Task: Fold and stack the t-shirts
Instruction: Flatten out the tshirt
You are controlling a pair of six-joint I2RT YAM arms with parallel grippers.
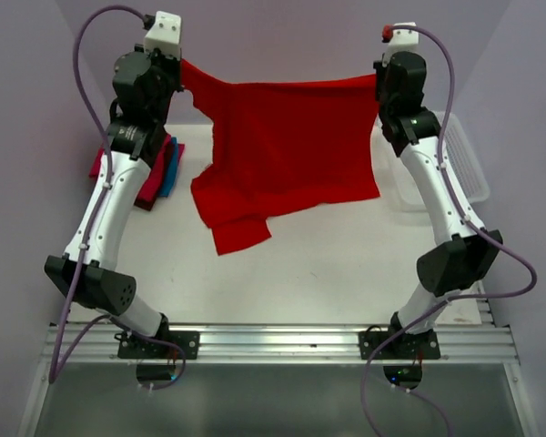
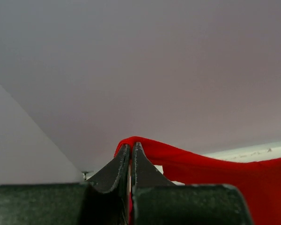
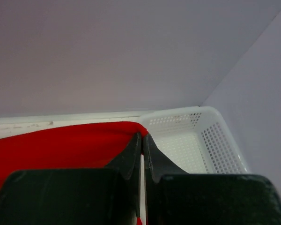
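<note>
The large bright red t-shirt hangs in the air, stretched between both raised grippers, its lower hem draping on the table. My left gripper is shut on its left top corner, seen in the left wrist view with red cloth pinched between the jaws. My right gripper is shut on the right top corner, seen in the right wrist view with red cloth. The crimson-pink t-shirt and the teal-blue t-shirt lie folded in a stack at the table's left, partly hidden by my left arm.
A white plastic mesh basket stands at the table's right edge behind my right arm; it also shows in the right wrist view. The white table lies below the hanging shirt. Purple walls close in the back and sides.
</note>
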